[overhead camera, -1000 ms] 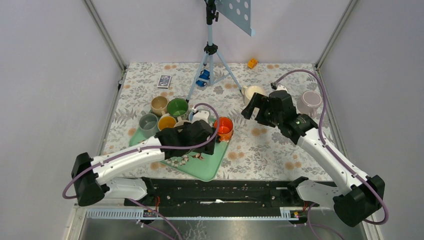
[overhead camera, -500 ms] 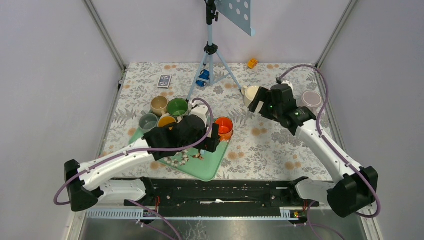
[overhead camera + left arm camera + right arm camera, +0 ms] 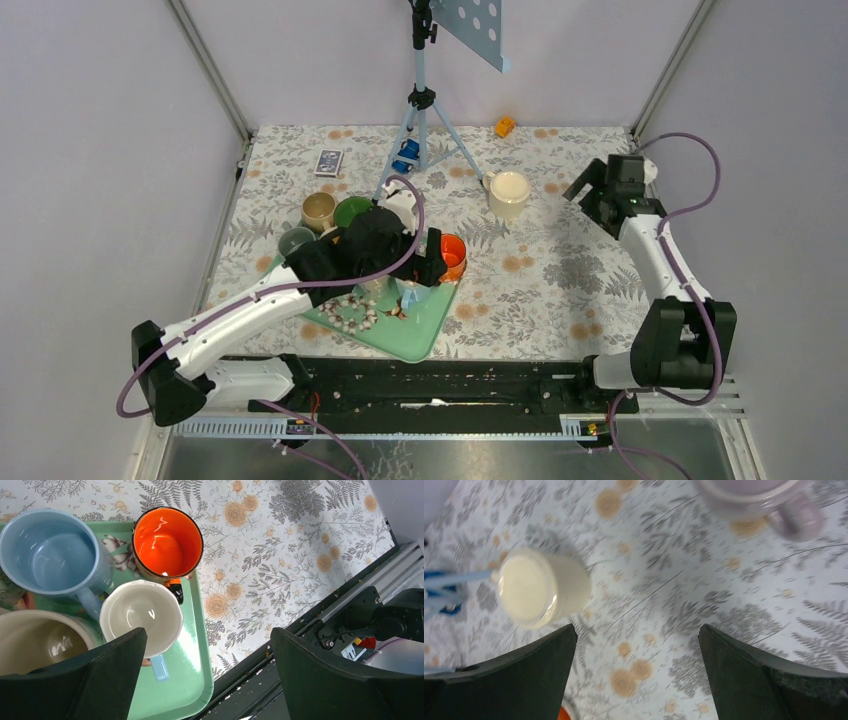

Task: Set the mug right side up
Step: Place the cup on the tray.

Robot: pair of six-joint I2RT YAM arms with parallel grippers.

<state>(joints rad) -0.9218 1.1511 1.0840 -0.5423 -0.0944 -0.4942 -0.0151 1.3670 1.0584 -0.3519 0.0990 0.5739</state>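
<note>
- Two arms reach over a floral tabletop (image 3: 704,605); neither holds anything.
- A cream mug (image 3: 508,193) stands alone toward the far middle, long axis vertical. Its top face looks flat and closed, so it is probably base-up and the one to turn.
- The right claw (image 3: 636,630), fingers spread wide, hovers near the right edge. The cream mug lies to its left, well apart, with bare cloth between.
- A lilac mug (image 3: 749,495) sits close by this claw, cut off by the frame, so whether it is upright cannot be told.
- The left claw (image 3: 207,632), also wide, hangs over a green tray (image 3: 192,680) of upright mugs.
- The cream mug lies between the claws; the right arm likely has the clearer approach.
</note>
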